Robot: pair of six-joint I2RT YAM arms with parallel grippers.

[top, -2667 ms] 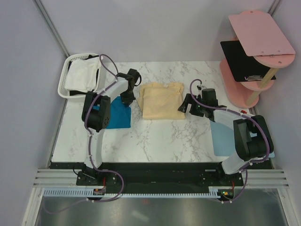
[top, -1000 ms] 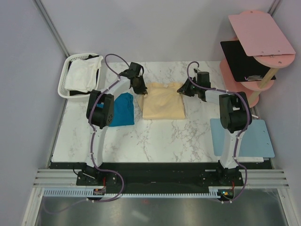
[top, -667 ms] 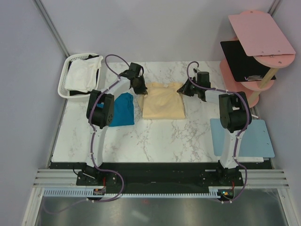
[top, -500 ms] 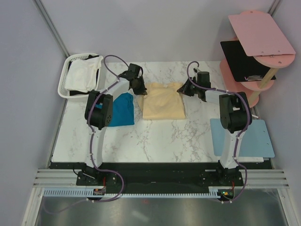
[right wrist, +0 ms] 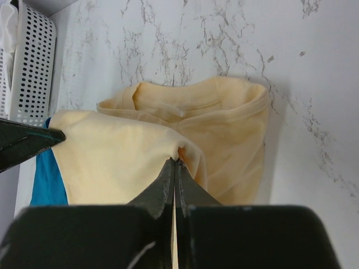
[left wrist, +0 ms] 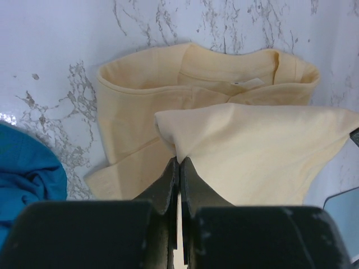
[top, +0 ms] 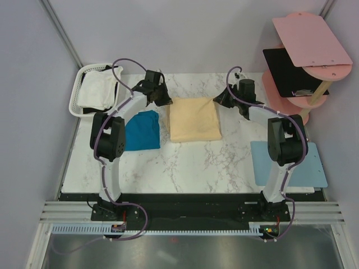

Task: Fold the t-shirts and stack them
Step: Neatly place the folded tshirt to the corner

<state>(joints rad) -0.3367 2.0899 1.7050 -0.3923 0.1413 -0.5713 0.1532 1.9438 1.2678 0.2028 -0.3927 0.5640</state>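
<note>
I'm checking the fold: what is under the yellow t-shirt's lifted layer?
The yellow t-shirt's own lower layer with its collar, flat on the marble table. The left gripper and right gripper pinch the raised corners. Anything beneath the raised cloth's middle is covered.

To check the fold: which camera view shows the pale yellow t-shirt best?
The left wrist view: the pale yellow t-shirt fills it, with collar, lower layer and the lifted corner pinched by the left gripper. The right wrist view shows similar, with the right gripper pinching another corner. The top external view shows only a small rectangle.
</note>
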